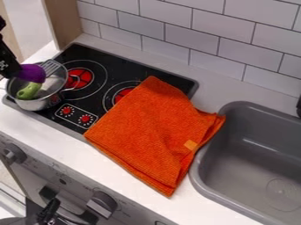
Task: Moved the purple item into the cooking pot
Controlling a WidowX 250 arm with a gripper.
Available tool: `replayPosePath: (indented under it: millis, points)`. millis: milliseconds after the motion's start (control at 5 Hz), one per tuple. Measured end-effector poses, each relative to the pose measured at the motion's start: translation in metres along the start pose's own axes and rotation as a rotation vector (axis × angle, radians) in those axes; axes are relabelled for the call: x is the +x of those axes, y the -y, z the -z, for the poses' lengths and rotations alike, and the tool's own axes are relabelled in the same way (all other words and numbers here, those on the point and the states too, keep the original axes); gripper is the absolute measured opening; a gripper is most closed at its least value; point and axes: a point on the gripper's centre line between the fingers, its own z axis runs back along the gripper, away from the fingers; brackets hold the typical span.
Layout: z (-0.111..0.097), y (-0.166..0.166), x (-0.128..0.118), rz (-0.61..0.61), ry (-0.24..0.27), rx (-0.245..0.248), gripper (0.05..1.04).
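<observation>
Since release would depend on alignment with the pot (36, 104), note the purple item (31, 73): at the pot's mouth, just beside the gripper (13, 70) on its pot-centre side, long axis apparently crosswise to the pot's opening. Whether the gripper is clamped or open cannot be told.

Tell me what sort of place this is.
It looks like a toy kitchen: a black cooktop with red burner rings, a grey sink basin set beside it in a white counter, and control knobs along the front panel.
</observation>
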Motion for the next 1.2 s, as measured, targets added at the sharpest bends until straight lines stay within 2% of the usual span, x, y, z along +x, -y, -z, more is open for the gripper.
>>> replayPosePath:
  millis: [400,800,1000,1200]
  points:
    - [0.011,0.008,0.0,0.005,-0.014,-0.003,0.481]
    - [0.015,0.009,0.007,-0.016,-0.013,0.009,0.481]
    - [0.014,0.012,0.008,-0.042,-0.007,-0.015,0.481]
    - [0.015,0.011,0.01,-0.026,-0.007,-0.001,0.481]
